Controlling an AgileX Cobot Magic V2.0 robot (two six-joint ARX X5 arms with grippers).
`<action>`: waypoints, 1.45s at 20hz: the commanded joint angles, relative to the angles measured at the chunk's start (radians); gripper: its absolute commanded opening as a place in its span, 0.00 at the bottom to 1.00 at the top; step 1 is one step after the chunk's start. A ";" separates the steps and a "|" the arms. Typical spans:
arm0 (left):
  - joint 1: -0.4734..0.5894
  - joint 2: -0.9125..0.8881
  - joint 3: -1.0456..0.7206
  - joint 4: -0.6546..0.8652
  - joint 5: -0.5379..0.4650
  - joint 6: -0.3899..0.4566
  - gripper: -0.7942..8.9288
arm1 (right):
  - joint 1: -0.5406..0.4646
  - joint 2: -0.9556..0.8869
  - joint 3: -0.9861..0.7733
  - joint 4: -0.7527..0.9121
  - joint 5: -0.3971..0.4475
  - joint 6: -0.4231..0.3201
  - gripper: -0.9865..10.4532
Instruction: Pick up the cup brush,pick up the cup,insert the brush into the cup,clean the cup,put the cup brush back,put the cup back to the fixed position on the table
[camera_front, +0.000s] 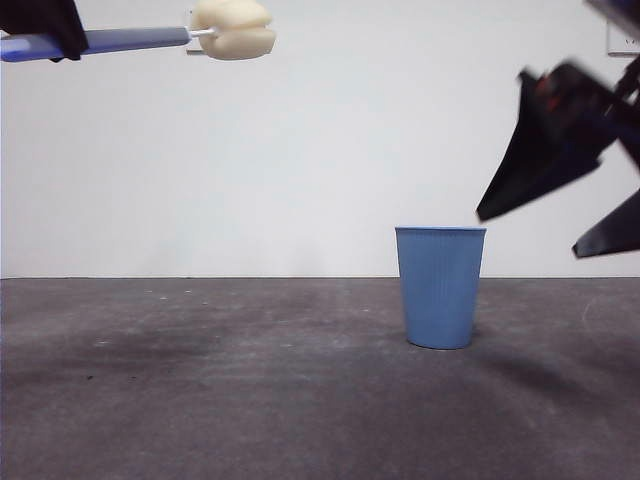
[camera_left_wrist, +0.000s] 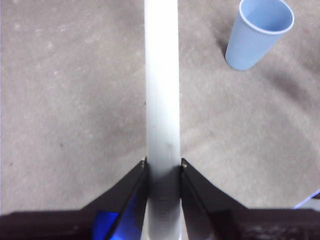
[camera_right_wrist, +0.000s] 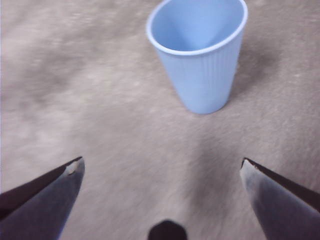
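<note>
Cup (camera_front: 440, 287) upright on counter (camera_front: 200, 400), centre-right.
Right claw (camera_right_wrist: 162, 170) spread wide, empty, at cup's 2 o'clock.
Judged light, thin-walled, crushable: grip mid-wall gently.
Left claw (camera_left_wrist: 163, 172) clenched on cup brush (camera_front: 150, 38) handle, 10 o'clock, high.

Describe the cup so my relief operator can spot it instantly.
On the dark grey table, right of centre in the front view, the cup stands upright and alone. It is light blue and finely ribbed, narrowing toward its base, with the open right gripper nearby but not touching it.
</note>
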 joint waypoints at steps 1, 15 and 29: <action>0.002 -0.001 0.000 -0.020 0.000 0.012 0.07 | 0.010 0.079 -0.028 0.146 0.047 0.007 0.63; 0.000 -0.001 0.000 -0.035 0.001 0.000 0.07 | 0.005 0.605 -0.030 0.827 0.055 -0.023 0.63; 0.000 -0.001 0.000 -0.041 0.000 -0.021 0.07 | -0.020 0.797 0.115 0.972 0.051 -0.058 0.63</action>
